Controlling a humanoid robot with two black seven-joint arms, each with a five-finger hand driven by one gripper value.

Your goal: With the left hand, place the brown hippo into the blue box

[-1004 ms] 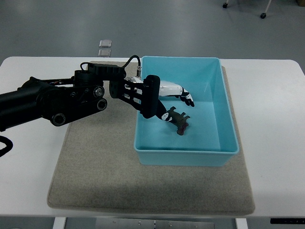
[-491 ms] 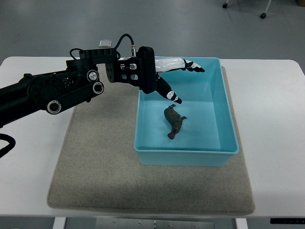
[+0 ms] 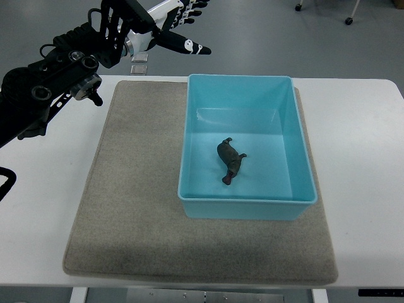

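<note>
- Now the brown hippo [image 3: 230, 161] is lying on its side on the floor of the blue box [image 3: 302, 151], just below the box's centre, with its snout pointing toward about 6 o'clock and nothing touching it
- The left hand [image 3: 172, 24] is hovering high at about 11 o'clock from the box, well apart from it, with its fingers [image 3: 190, 47] spread and straight and gripping nothing
- Judging from that, the placing step is looking done, and the arm is in its retreat stage; the next move is calling only for the left arm to clear the work area without brushing the box rim
- The right hand is not showing anywhere
- Counting: one hippo, one box, one grey mat [image 3: 126, 208] under the box, one white table [image 3: 360, 158], one robot arm, and two small clear tiles [image 3: 139, 63] sitting at 11 o'clock of the mat
</note>
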